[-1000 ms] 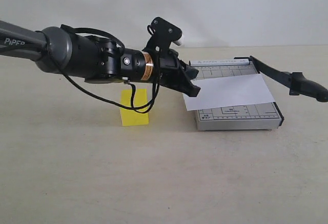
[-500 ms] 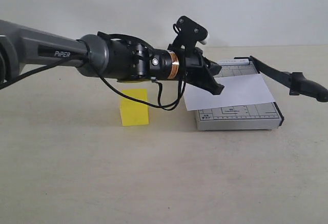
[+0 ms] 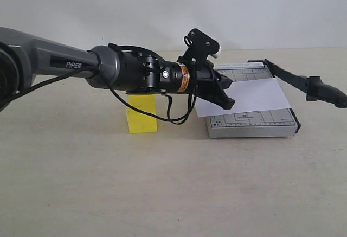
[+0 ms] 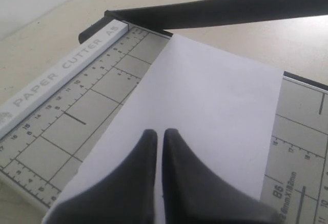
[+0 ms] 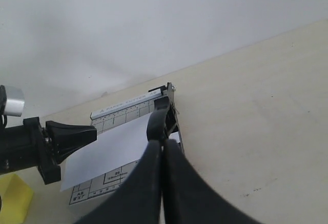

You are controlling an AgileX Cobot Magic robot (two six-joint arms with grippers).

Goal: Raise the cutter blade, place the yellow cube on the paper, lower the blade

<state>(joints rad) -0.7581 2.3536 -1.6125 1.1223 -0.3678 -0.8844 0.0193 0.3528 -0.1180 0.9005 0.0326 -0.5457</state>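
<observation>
nearest to me is bare tabletop [image 3: 162, 193]. a little further in, the yellow cube [image 3: 142, 120] sits on it, left of the grey trimmer [image 3: 252, 126] and well apart from it, its top edge hidden behind my left arm [image 3: 124, 71]. the cube is not on the paper.

the paper [image 3: 255, 97] lies flat on the trimmer board, turned askew, with its left corner hanging past the board's left edge. the left pincer [image 3: 230, 103] hangs over that left part of the sheet. in the left wrist view its two fingers [image 4: 179, 167] are clenched together with only a thin slit between them and nothing held. i cannot tell whether the tips touch the paper.

further back, the cutter blade [image 3: 303, 82] stands raised, hinged at the trimmer's far right corner and slanting out past the right edge, with its thick handle end in the air clear of the board.

the right pincer [image 5: 163, 144] is out of the exterior view. its own camera shows the fingers closed tight on nothing, pointing toward the blade's handle end, with the trimmer and paper beyond it. behind everything is a plain white wall [image 3: 271, 9].
</observation>
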